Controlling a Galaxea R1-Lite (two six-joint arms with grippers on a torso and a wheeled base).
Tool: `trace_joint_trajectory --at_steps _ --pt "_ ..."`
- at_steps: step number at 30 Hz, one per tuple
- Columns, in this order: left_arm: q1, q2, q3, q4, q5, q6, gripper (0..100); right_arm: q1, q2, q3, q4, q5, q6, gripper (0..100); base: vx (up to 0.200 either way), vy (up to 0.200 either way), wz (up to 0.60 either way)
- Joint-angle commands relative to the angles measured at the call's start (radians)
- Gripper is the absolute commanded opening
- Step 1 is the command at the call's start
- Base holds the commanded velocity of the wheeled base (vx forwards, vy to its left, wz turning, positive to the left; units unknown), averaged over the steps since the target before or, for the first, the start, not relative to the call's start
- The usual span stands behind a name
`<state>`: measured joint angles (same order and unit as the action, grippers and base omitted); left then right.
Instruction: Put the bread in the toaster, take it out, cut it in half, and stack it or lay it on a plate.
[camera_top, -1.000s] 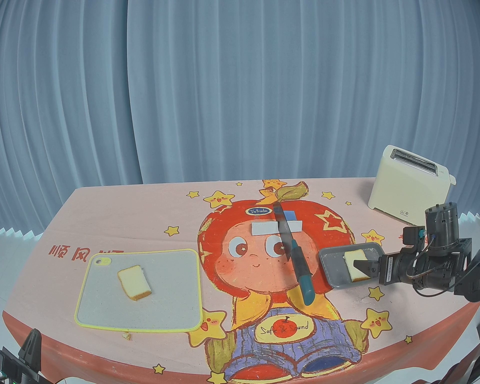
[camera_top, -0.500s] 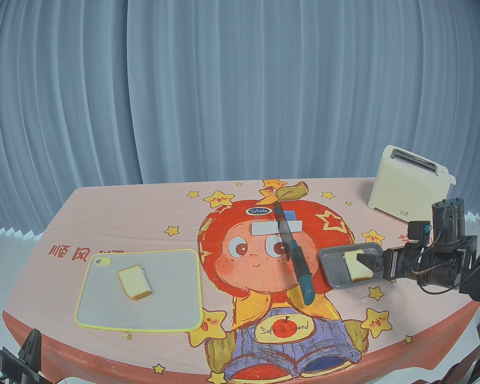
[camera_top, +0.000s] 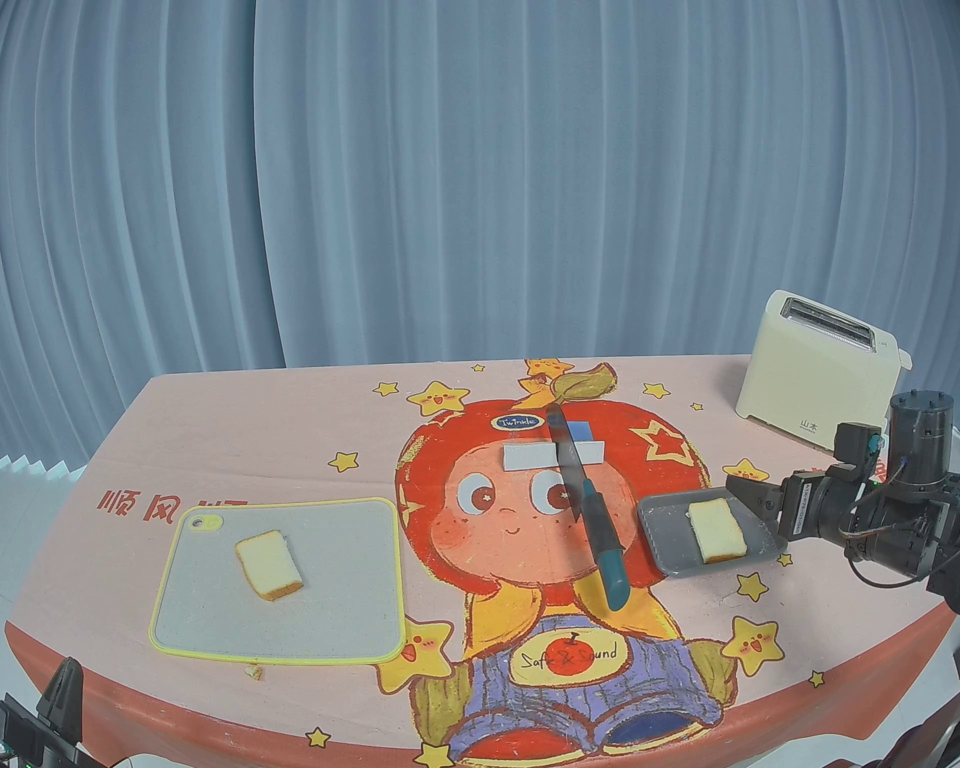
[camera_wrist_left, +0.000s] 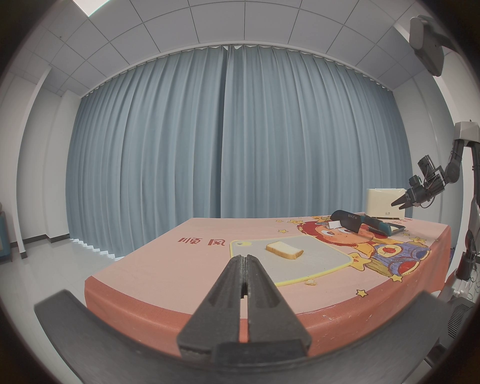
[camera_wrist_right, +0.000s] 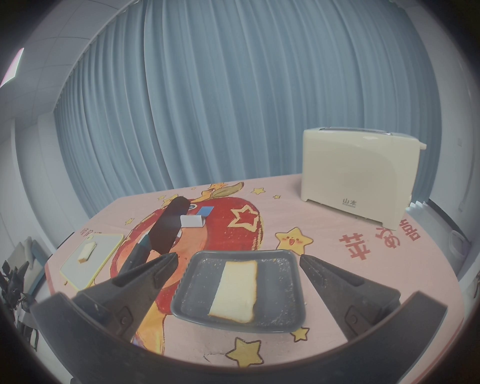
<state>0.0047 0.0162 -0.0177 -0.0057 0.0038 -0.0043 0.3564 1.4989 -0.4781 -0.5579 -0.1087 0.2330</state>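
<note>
Taking the desk (camera_top: 250, 430) as a clock face with twelve at the curtain, the grey plate (camera_top: 665, 530) sits at about three o'clock. One bread piece (camera_top: 716, 529) lies flat on it, nearer the plate's three o'clock side. The right pincer (camera_top: 745, 490) hangs just off that side of the plate with its tips pointing toward nine o'clock. From the wrist it (camera_wrist_right: 237, 257) is spread wide, one finger to each side of the plate, and it holds nothing and touches no bread.

The toaster (camera_top: 820, 368) stands at two o'clock, well apart from the plate, with its slot up. The knife (camera_top: 592, 510) lies in the middle of the desk just beside the plate's nine o'clock edge, blade toward twelve and teal handle toward five.

At eight o'clock lies the board (camera_top: 340, 600), and the second piece (camera_top: 268, 564) rests flat on it, left of its centre.

The left pincer (camera_wrist_left: 245, 260) sits low, off the desk's near corner around seven o'clock. Its fingers are pressed together on nothing.
</note>
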Motion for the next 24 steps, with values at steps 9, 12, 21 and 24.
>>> trace_joint_trajectory --at_steps 9,12,21,24 --pt "0.0 -0.016 0.018 0.0 -0.001 0.0 0 -0.086 -0.072 0.133 -0.232 -0.022 -0.055 100 0.0 0.0 0.0" --pt "0.0 -0.016 0.018 0.0 -0.001 0.0 0 -0.109 -0.071 0.17 -0.35 -0.022 -0.055 100 0.0 0.0 0.0" --pt "0.0 -0.016 0.018 0.0 -0.001 0.0 0 -0.218 -0.078 0.323 -0.614 -0.008 -0.152 100 0.0 0.0 0.0" --pt "0.001 -0.016 0.018 0.0 -0.001 0.0 0 -0.243 -0.094 0.343 -0.651 -0.003 -0.185 100 0.0 0.0 0.0"
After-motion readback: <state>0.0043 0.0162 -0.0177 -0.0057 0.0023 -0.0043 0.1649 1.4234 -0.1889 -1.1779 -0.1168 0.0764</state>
